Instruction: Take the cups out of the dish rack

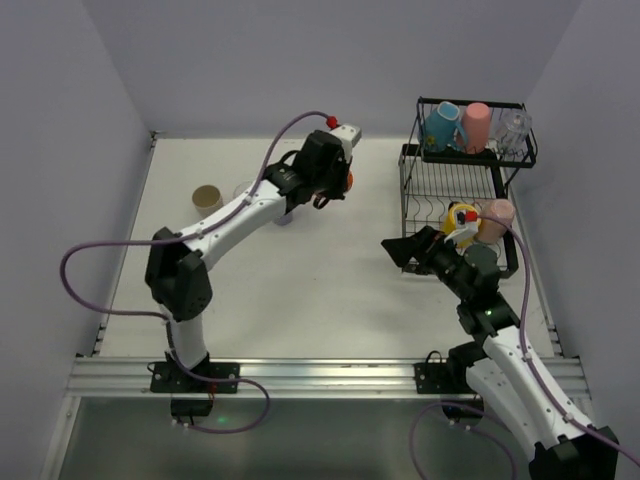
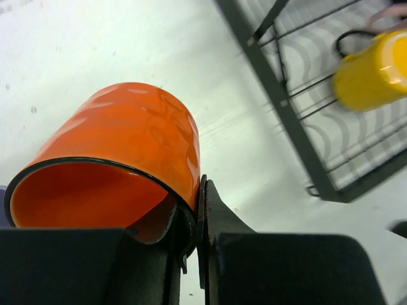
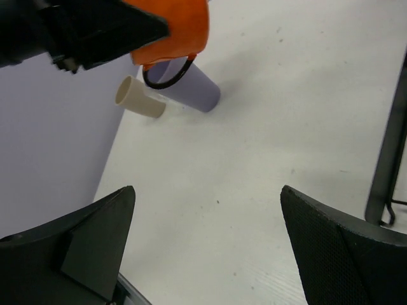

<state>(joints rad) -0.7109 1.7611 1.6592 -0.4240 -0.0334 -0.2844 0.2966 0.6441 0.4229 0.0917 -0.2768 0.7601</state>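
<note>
beige cup [image 3: 140, 97], lavender cup [image 3: 194, 89] near orange cup [image 2: 127, 140]

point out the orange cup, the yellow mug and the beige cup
orange cup [image 2: 137, 136], left wrist view, on its outer side wall
yellow mug [image 2: 372, 70], left wrist view, on its side
beige cup [image 3: 145, 103], right wrist view, on its side wall

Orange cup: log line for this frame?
left gripper: shut on orange cup | right gripper: open, empty | yellow mug: on dish rack lower tray
</note>
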